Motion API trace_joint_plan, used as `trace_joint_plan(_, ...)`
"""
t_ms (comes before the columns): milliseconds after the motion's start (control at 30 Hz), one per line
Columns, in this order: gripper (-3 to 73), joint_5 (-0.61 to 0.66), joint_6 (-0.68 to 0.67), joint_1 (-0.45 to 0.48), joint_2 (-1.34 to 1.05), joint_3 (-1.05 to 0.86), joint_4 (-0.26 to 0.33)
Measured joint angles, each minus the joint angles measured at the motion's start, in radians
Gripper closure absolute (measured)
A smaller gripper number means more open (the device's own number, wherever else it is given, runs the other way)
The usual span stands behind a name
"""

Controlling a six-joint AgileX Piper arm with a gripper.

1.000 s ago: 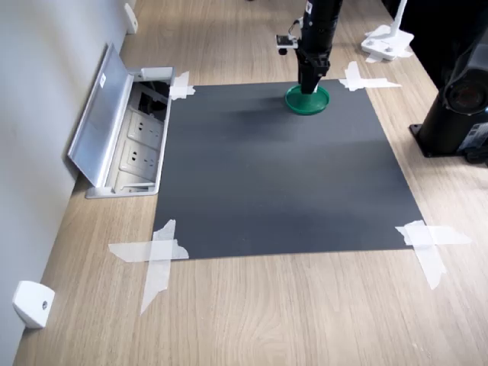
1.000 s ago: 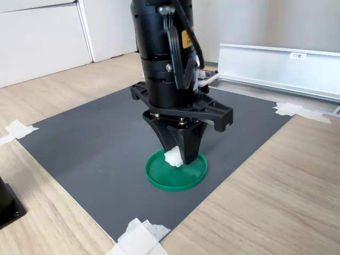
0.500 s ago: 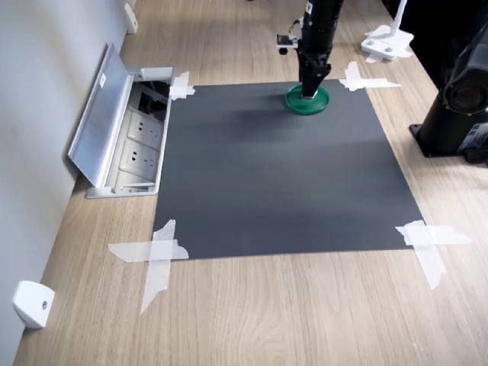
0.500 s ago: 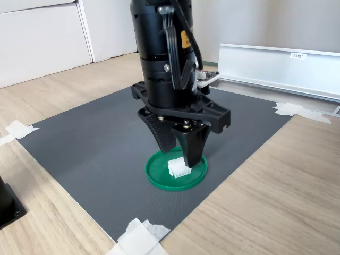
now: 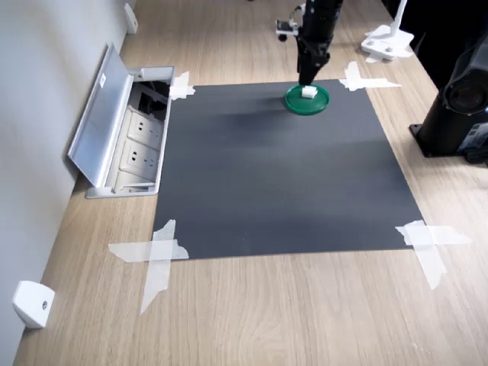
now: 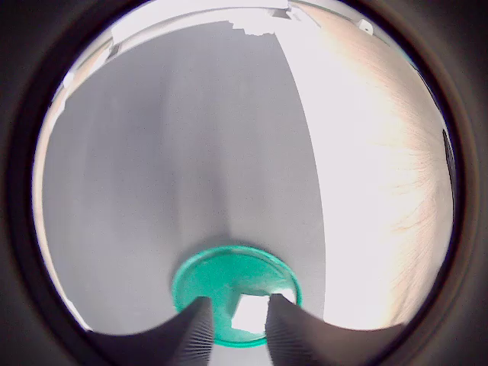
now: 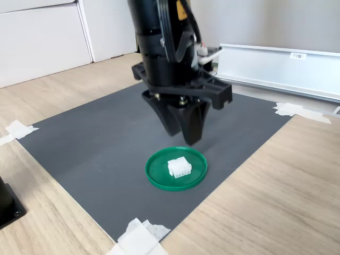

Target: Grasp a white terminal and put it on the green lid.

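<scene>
The white terminal (image 7: pixel 179 168) lies free on the green lid (image 7: pixel 159 183), near the disc's middle. My gripper (image 7: pixel 183 136) hangs a short way above them, open, with nothing between its fingers. In the first exterior view the lid (image 5: pixel 316 105) sits at the far edge of the black mat, the terminal (image 5: pixel 308 91) is on it, and the gripper (image 5: pixel 308 77) stands just above. In the wrist view the terminal (image 6: pixel 248 314) shows through the gap between the two dark fingers (image 6: pixel 194 335), resting on the lid (image 6: pixel 221 278).
The black mat (image 5: pixel 267 175) is taped down at its corners. An open socket box (image 5: pixel 126 130) lies at the first exterior view's left. A white wedge block (image 5: pixel 32 303) sits near the front left, a black device (image 5: pixel 457 107) at the right, and a white stand (image 5: pixel 385 42) behind.
The gripper opened and let the terminal drop onto the lid, then rose straight up. The terminal now lies still on the disc.
</scene>
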State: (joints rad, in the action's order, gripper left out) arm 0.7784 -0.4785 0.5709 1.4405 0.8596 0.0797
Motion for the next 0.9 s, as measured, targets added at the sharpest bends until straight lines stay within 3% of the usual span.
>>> trace_joint_plan(133,63.2,-0.013,0.054,-0.051,-0.104,0.000,0.005)
trace_joint_plan(233,68.6,-0.054,0.157,-0.133,-0.209,-0.001,-0.003)
trace_joint_plan(467,70.0,-0.190,0.387,-0.280,-0.492,-0.041,-0.022)
trace_joint_plan(900,70.2,-0.611,0.445,-0.299,-1.066,-0.537,-0.058)
